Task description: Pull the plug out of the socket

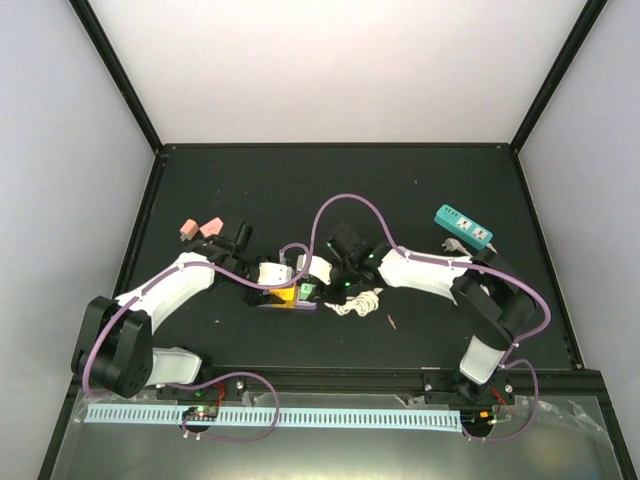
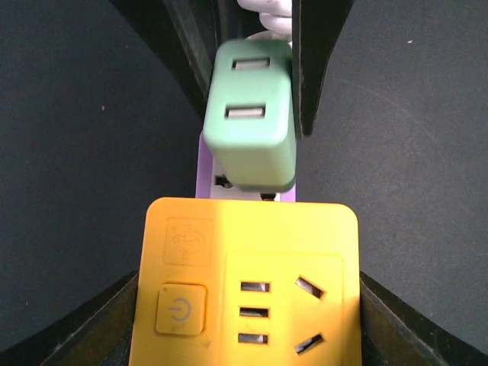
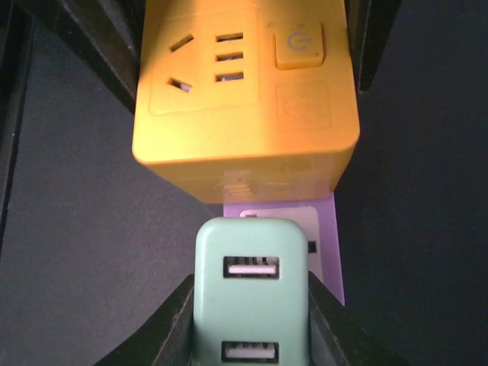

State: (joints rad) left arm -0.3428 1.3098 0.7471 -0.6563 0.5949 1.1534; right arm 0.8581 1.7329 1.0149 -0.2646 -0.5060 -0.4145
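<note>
A yellow socket block (image 2: 244,282) with a power button sits on a purple strip (image 2: 200,171) with a white face. A pale green two-port USB plug (image 2: 250,126) stands on that white face just beyond the yellow block. I cannot tell whether its pins are still seated. My left gripper (image 2: 244,324) is shut on the yellow block, one finger (image 2: 91,328) on each side. My right gripper (image 3: 252,328) is shut on the green plug (image 3: 252,282), its fingers (image 3: 164,328) pressed against both sides. In the top view both grippers meet at the block (image 1: 285,297) at mid-table.
A coiled white cable (image 1: 360,302) lies just right of the block. A teal power strip (image 1: 463,227) lies at the back right. Two pink objects (image 1: 198,229) lie at the back left. Purple arm cables loop over the table.
</note>
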